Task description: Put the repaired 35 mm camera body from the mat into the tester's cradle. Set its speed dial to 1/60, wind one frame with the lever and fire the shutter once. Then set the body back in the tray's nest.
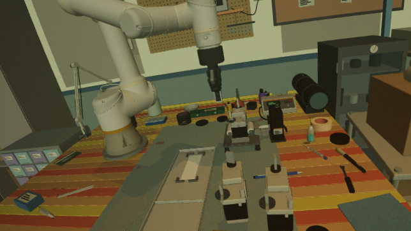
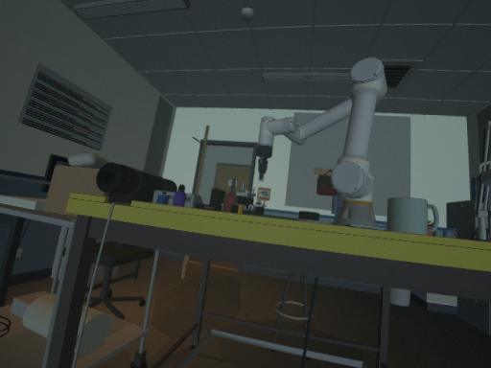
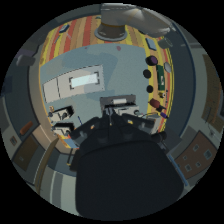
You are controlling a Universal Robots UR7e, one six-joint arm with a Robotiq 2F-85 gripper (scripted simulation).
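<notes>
The camera body (image 1: pixel 239 125) sits in the tester's cradle (image 1: pixel 241 140) at the middle of the bench, lens side toward the near edge. From the wrist camera the body (image 3: pixel 121 107) shows just past my fingertips. Above and behind it my gripper (image 1: pixel 218 96) hangs closed and empty, well clear of the body's top. The tray (image 1: pixel 184 178) lies on the grey mat to the left, its nest (image 1: pixel 190 169) vacant. Two other camera bodies (image 1: pixel 234 195) (image 1: pixel 278 199) stand on the mat near the front edge.
A black tester post (image 1: pixel 276 122) and a control box (image 1: pixel 278 103) stand right of the cradle. Lens caps, a green level (image 1: pixel 206 111) and a black tube (image 1: pixel 309 92) line the back. Tape (image 1: pixel 321 123), a bottle and hand tools lie at right. The arm's base (image 1: pixel 123 140) stands left.
</notes>
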